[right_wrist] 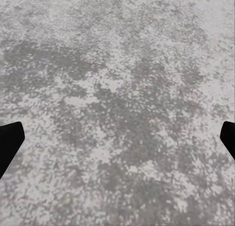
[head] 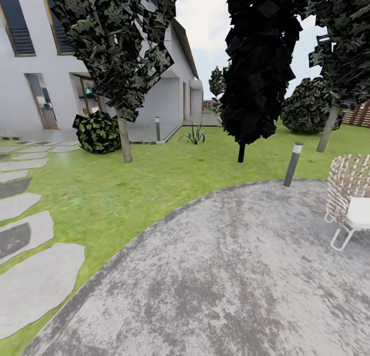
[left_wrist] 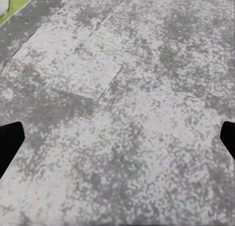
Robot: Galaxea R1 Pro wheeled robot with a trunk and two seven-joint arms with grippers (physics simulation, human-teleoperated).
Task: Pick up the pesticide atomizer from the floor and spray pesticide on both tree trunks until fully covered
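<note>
Three views, going one at a time.

Head view first: a grey mottled paved patio (head: 226, 274) takes up the lower middle and right of the frame, curving against the blurry green grass lawn (head: 128, 191) that runs across the middle. Pale flat stepping stones (head: 36, 284) line the left edge. A white house with wooden-framed windows (head: 41, 63) fills the upper left, and in front of it stands a tree with a pale grey-beige trunk (head: 124, 136) beside a round leafy green bush (head: 97, 132). Near the centre is a tall, very dark cypress on a thin black stem (head: 241, 152), with a small spiky green plant (head: 194, 135) just left of it. A short grey bollard lamp with a white top (head: 293, 164) sits at the patio's rim. Over on the right edge there's a woven wicker chair with a white cushion and white wire legs (head: 349, 202), and behind it a second pale trunk (head: 327, 129) leaning a bit, plus a strip of brown slatted fence (head: 359, 114). No sprayer anywhere that I can spot.

Left wrist view: the left gripper (left_wrist: 117, 143) hangs over patio paving with its jaws spread wide, black tips at both side edges, pinching nothing. A sliver of grass is at the upper left corner.

Right wrist view: same deal, right gripper (right_wrist: 117, 143) with jaws wide apart over the grey paving.
</note>
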